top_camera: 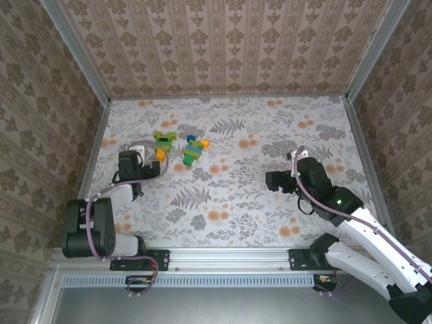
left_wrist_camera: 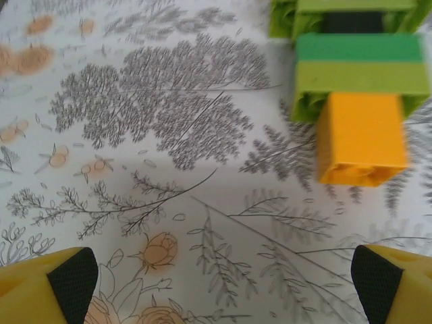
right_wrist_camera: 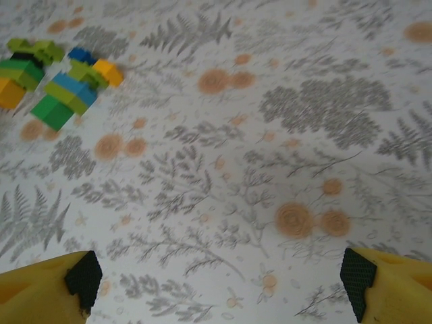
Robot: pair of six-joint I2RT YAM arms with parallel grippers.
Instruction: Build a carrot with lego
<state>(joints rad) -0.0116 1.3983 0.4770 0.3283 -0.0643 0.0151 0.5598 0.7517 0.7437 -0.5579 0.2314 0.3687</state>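
Left wrist view gives you the carrot (left_wrist_camera: 358,101) lying flat just ahead of the left gripper (left_wrist_camera: 217,287) and off to its right, clear of both yellow fingers (left_wrist_camera: 40,290), which stand wide apart with nothing between them. The carrot's orange-yellow tip brick points back toward the gripper. Beyond it come a lime layer, a dark green layer, then lime bricks around a black brick at the far end.

From the top camera you see the carrot (top_camera: 163,143) just ahead and right of the left gripper (top_camera: 129,163). A second clump of lego bricks (top_camera: 192,151) in blue, lime, dark green and orange sits just beside the carrot, farther to the right.

Your right gripper (right_wrist_camera: 219,280) is also spread wide and empty, with the carrot (right_wrist_camera: 20,71) and the lego bricks (right_wrist_camera: 74,88) well ahead of it to its far left.

Everything rests on a white tablecloth (top_camera: 256,196) printed with grey ferns and orange blossoms. Beige damask-patterned walls (top_camera: 223,47) enclose three sides, joined by aluminium frame posts (top_camera: 74,50), and an aluminium rail (top_camera: 223,256) runs along the near edge.
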